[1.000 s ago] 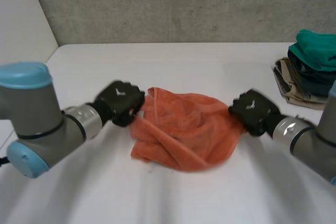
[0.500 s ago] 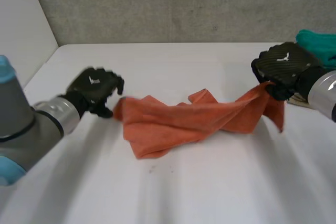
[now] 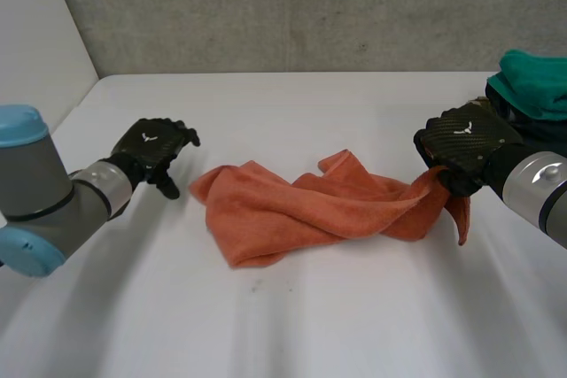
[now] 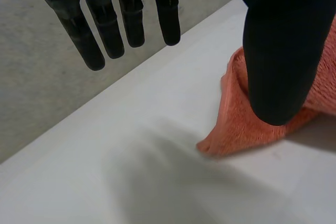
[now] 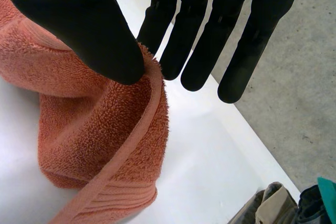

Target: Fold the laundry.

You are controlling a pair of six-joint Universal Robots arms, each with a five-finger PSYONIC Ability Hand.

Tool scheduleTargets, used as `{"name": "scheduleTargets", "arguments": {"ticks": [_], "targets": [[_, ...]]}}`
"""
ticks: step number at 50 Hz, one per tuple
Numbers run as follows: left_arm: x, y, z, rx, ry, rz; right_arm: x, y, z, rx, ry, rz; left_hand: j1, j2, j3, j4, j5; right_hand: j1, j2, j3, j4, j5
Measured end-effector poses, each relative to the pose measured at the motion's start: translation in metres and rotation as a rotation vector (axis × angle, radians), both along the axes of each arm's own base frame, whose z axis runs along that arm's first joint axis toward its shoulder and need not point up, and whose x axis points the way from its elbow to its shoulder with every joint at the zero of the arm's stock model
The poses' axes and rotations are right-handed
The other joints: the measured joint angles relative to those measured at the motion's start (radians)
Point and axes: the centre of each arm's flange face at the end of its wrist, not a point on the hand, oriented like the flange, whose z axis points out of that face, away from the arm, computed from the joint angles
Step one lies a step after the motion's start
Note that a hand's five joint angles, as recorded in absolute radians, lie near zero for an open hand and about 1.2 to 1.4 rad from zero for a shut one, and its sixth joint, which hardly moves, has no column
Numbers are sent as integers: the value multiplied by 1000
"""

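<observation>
An orange towel (image 3: 301, 210) lies crumpled and stretched sideways across the middle of the white table (image 3: 310, 325). My right hand (image 3: 461, 152) is at the towel's right end, holding that end slightly off the table. In the right wrist view its thumb (image 5: 89, 30) pinches the towel's hemmed edge (image 5: 94, 129) against the fingers. My left hand (image 3: 152, 150) hovers just left of the towel's left corner, apart from it. In the left wrist view its fingers (image 4: 105, 19) are straight and empty, with the towel corner (image 4: 236, 124) lying beside the thumb.
A pile of folded clothes (image 3: 527, 104), green on top with dark and beige below, sits at the table's right edge just behind my right hand; it also shows as clothes (image 5: 278, 205) in the right wrist view. A grey wall runs behind the table.
My left hand let go of the towel's left corner, opened and drew back to the left. My right hand pulled its end rightward, stretching the towel out, and lifted that end.
</observation>
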Motion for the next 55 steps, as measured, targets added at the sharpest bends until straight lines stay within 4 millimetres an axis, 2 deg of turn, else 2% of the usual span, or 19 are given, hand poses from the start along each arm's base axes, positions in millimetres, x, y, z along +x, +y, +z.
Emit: {"name": "scheduleTargets", "arguments": {"ticks": [4,5,10,16,19,20,22,27,29,32,33,34,35,40,46,50,55], "targets": [[-5,-7,-4,38,32,-26,0,0,-1,0,0,1,0,0,0,0,0,0,0,0,0,0],[-11,-13,-10,106,64,-52,0,0,-2,0,0,0,0,0,0,0,0,0,0,0,0,0],[-19,-24,-27,225,82,-73,-1,-1,-2,0,1,-5,21,49,49,59,68,0,0,0,0,0],[-24,-38,-45,278,71,-56,-3,-1,-3,3,1,-11,310,318,316,329,331,0,0,0,0,0],[-23,-44,-49,271,63,-35,-4,-1,-3,2,1,-12,363,377,375,386,388,0,0,0,0,0],[-23,-45,-50,268,60,-28,-4,-1,-2,1,1,-13,534,544,541,554,552,0,0,0,0,0],[-24,-47,-50,260,56,-19,-4,-1,-1,-4,1,-15,717,738,726,742,736,0,0,0,0,0],[-27,-45,-45,243,47,-4,-6,-2,7,-33,-3,-27,727,798,793,810,773,0,0,0,0,0],[-27,-44,-36,223,46,7,-8,-3,13,-53,-6,-35,727,798,793,810,773,0,0,0,0,0],[-24,-39,-5,161,51,38,-13,-7,30,-108,-16,-59,727,798,793,810,773,0,0,0,0,0],[-24,-39,-5,161,51,38,-13,-7,30,-108,-16,-59,727,798,793,810,773,0,0,0,0,0],[-20,-36,22,104,61,62,-15,-8,35,-123,-19,-66,727,798,793,810,773,0,0,0,0,0],[-17,-34,33,78,67,73,-20,-10,51,-169,-28,-86,727,798,793,810,773,0,0,0,0,0],[11,-13,116,-118,108,151,-37,-13,97,-266,-38,-152,727,801,794,811,773,0,0,5,0,0],[40,28,187,-304,135,209,-66,-8,147,-327,-21,-260,727,802,796,811,773,25,1,5,1,12],[49,54,210,-372,129,220,-73,-4,159,-312,-6,-280,727,802,797,812,773,30,1,5,2,14],[53,68,208,-384,79,224,-64,-3,149,-259,29,-244,727,802,797,814,773,30,1,5,2,14]]}}
